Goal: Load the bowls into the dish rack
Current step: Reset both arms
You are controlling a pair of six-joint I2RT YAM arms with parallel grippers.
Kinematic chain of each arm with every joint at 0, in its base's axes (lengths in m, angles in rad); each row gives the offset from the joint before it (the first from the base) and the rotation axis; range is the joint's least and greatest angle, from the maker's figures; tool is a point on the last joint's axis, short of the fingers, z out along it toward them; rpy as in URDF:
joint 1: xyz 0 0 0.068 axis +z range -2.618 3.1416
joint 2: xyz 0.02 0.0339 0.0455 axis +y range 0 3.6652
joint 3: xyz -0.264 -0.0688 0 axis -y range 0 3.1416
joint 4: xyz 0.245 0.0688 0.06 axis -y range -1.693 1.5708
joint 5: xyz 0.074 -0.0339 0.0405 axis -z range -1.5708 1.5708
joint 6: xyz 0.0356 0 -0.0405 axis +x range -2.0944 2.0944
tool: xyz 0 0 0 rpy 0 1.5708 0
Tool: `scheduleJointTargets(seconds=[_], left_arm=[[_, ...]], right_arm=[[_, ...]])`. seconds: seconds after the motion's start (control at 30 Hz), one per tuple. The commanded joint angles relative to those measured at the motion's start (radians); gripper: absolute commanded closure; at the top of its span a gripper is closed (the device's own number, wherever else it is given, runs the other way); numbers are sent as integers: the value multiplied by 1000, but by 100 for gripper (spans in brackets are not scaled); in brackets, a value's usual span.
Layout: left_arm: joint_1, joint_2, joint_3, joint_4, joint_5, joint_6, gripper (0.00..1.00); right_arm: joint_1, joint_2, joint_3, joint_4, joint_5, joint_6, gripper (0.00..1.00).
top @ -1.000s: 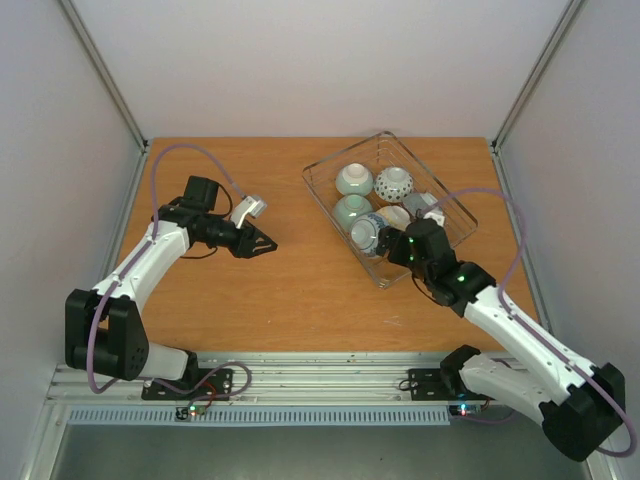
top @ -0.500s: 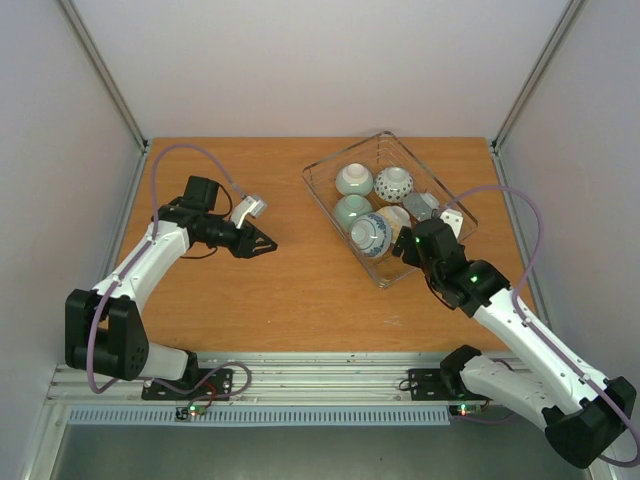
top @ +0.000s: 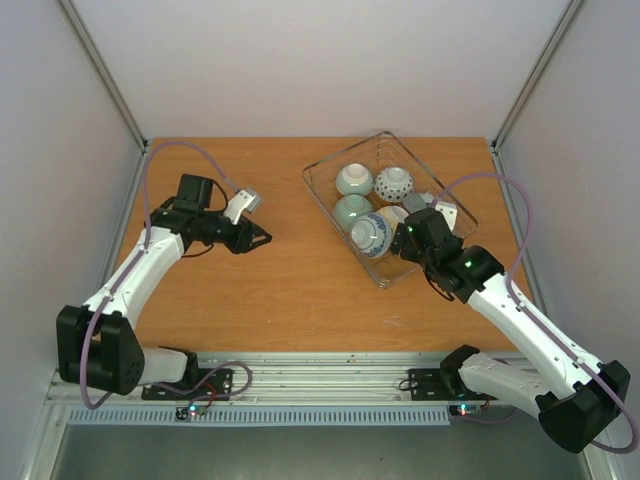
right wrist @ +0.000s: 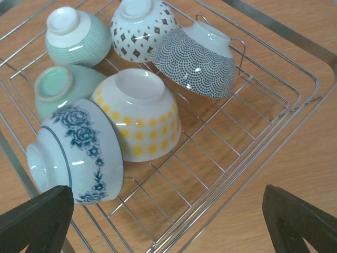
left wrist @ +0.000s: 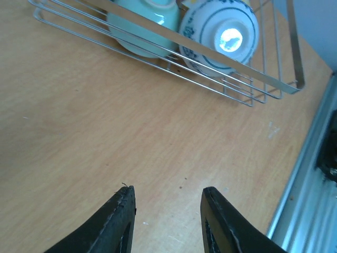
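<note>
Right jaws wide, empty, over the silvery wire dish rack; left jaws half-open, empty. Right arm hides rack's four-o'clock edge overhead.

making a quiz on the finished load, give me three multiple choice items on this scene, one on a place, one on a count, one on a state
1. Where is the blue-flowered bowl?
A) outside the dish rack
B) in the dish rack, beside the yellow-dotted bowl
C) held in the air

2. How many bowls lie in the dish rack?
A) three
B) four
C) six

3. How is the right gripper?
A) open and empty
B) shut on a bowl
C) shut on a wire

1 B: it lies on the wires next to that bowl.
2 C: the right wrist view shows six.
3 A: its fingers stand wide apart with nothing between.
</note>
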Motion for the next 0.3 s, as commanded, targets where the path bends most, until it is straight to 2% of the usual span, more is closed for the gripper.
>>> scheduleJointTargets(seconds=[0.0, 0.27], left_arm=[[6, -42, -13, 77, -105, -42, 65], [26, -46, -17, 84, -105, -55, 65]], right_arm=[[0, -23, -3, -36, 30, 5, 1], [0, -38, -24, -30, 2, 10, 1]])
